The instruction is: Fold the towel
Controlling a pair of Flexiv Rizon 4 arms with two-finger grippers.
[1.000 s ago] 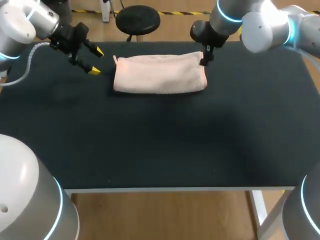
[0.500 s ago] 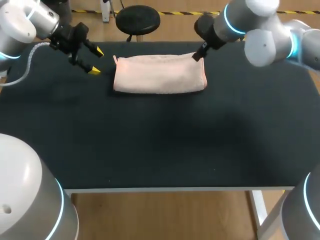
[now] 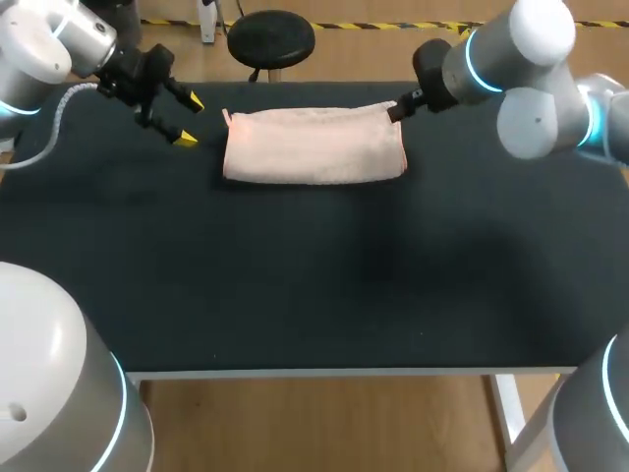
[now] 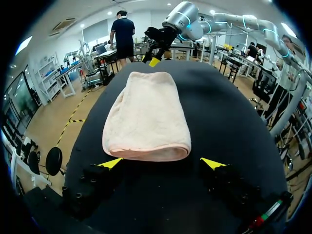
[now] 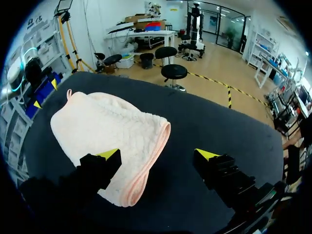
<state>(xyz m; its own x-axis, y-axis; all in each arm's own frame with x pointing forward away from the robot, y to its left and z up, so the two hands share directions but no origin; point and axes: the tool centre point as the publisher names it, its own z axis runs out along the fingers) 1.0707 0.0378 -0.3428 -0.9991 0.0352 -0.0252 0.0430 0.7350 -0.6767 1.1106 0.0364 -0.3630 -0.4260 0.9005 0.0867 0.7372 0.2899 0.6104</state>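
Towel [image 3: 314, 146] lies upper centre of frame, long axis left-right on the surface [image 3: 295, 275], w/ right jaws spread at its upper-right corner, left jaws spread just off its left end.

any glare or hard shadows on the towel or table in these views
Head view: towel evenly lit, no glare, just a thin shadow along its near edge. Left wrist view: the table shows a faint sheen beside the towel, nothing washed out. Right wrist view: towel evenly lit too, no glare.
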